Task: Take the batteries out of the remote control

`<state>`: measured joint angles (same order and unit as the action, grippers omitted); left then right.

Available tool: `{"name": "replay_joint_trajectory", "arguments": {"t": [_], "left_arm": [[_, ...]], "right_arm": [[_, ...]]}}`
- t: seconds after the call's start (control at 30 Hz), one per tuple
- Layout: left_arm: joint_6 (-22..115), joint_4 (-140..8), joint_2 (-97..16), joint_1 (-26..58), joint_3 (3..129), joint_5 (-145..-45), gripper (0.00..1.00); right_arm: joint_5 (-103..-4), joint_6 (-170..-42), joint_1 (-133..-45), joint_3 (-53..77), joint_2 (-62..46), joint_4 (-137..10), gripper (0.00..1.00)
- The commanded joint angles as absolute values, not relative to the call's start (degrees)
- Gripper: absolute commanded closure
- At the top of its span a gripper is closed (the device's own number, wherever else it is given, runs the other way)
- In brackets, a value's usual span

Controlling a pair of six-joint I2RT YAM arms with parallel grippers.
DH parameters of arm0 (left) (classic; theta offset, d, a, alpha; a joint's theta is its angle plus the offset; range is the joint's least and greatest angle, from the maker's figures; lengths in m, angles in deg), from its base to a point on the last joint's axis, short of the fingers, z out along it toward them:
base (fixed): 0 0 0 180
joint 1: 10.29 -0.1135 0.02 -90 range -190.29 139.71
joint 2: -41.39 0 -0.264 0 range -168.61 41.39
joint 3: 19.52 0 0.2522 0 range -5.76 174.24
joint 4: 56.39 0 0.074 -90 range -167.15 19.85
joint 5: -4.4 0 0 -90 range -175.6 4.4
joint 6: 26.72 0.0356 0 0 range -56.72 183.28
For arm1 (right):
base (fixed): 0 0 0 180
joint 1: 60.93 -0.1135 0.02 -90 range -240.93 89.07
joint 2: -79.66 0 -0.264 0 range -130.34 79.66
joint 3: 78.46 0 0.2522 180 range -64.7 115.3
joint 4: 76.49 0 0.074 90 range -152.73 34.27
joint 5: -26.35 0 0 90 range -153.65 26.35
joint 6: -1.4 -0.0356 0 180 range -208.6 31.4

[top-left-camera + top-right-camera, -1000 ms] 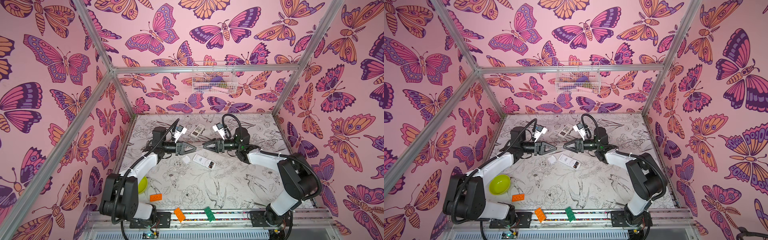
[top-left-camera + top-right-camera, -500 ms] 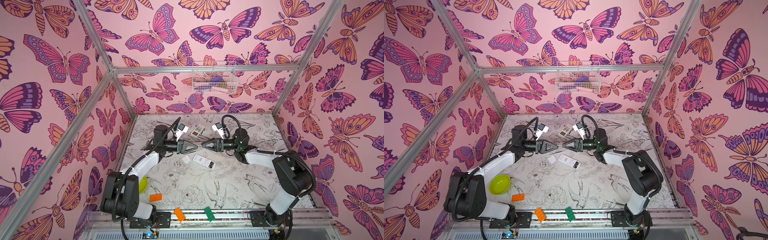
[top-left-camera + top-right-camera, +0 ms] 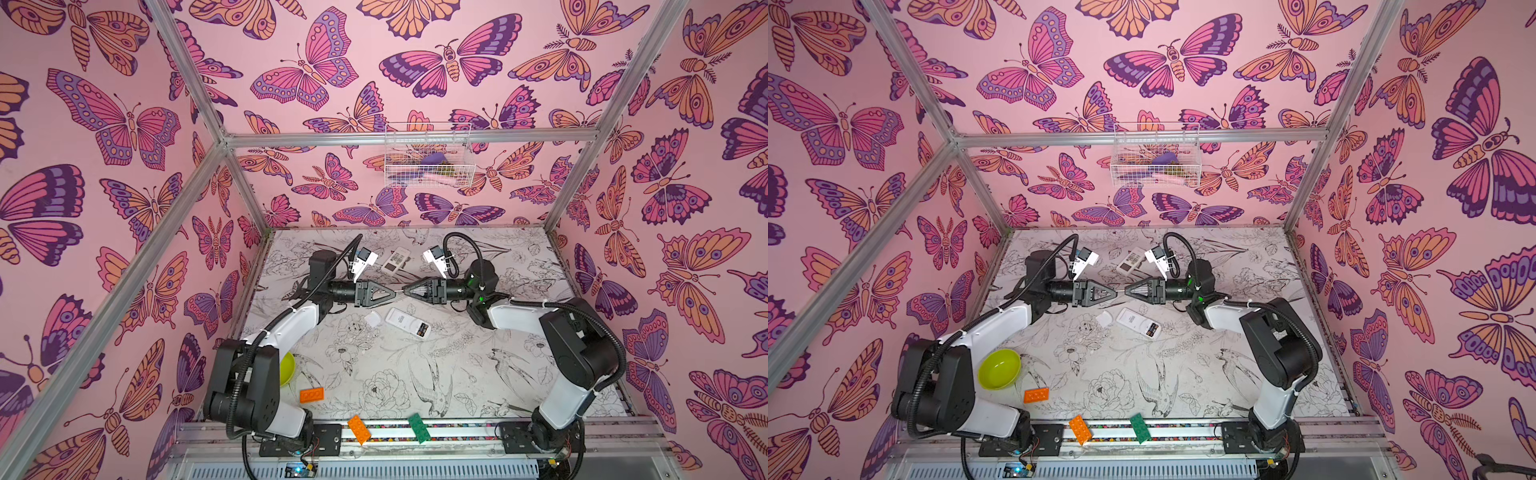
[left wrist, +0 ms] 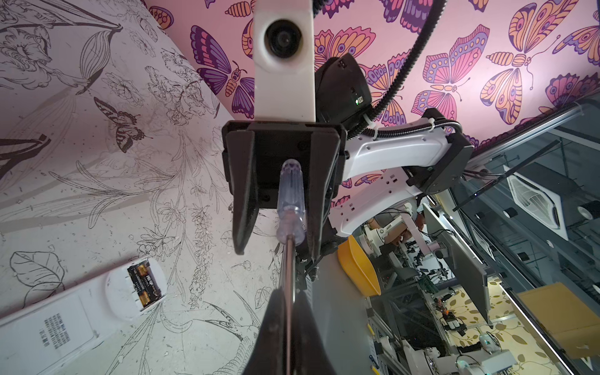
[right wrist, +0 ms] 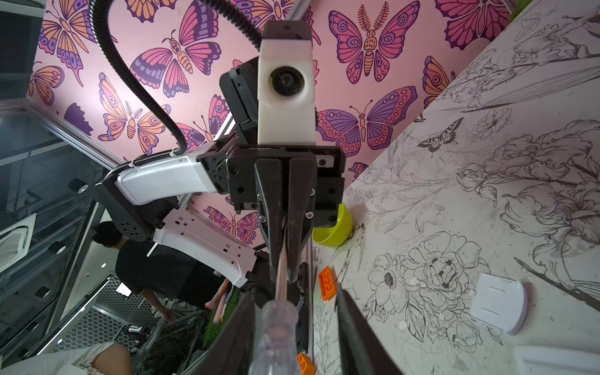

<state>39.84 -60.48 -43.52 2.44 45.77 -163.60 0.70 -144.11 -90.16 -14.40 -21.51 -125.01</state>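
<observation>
Screwdriver (image 4: 290,207) pinched by closed left gripper (image 4: 285,293); half-open right gripper (image 4: 277,251) has been opened round its handle; batteries (image 4: 144,285) beneath unpried

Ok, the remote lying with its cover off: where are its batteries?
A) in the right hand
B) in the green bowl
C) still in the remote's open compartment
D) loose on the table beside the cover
C: the left wrist view shows the batteries lying side by side inside the open compartment of the remote, while the cover lies apart on the table.
</observation>
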Motion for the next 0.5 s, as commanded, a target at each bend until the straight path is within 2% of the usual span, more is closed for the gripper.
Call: {"name": "replay_joint_trajectory", "arguments": {"t": [0.0, 0.13, 0.23, 0.33, 0.37, 0.43, 0.47], "left_arm": [[40.5, -58.4, -43.9, 3.5, 46.0, -164.2, 1.0], [40.5, -58.4, -43.8, 3.5, 45.9, -164.0, 1.0], [40.8, -58.4, -43.1, 3.3, 45.6, -163.5, 1.0], [40.4, -58.4, -43.1, 2.8, 45.3, -162.9, 1.0], [40.7, -58.4, -42.9, 2.8, 45.1, -162.4, 0.93], [41.8, -58.4, -42.7, 2.7, 44.7, -161.1, 0.69], [42.3, -58.6, -42.6, 2.4, 44.8, -161.1, 0.61]], "right_arm": [[0.8, -142.8, -91.5, -14.0, -21.4, -125.6, 0.62], [0.2, -142.4, -91.7, -14.0, -21.3, -125.6, 0.68], [1.0, -141.6, -91.7, -13.6, -21.6, -124.6, 0.85], [0.6, -140.6, -91.6, -14.1, -20.5, -123.7, 0.92], [0.4, -139.5, -91.6, -14.5, -19.9, -122.8, 0.93], [0.3, -136.4, -91.2, -15.0, -18.9, -118.8, 0.96], [0.2, -135.3, -91.0, -15.2, -18.5, -117.3, 0.98]]}}
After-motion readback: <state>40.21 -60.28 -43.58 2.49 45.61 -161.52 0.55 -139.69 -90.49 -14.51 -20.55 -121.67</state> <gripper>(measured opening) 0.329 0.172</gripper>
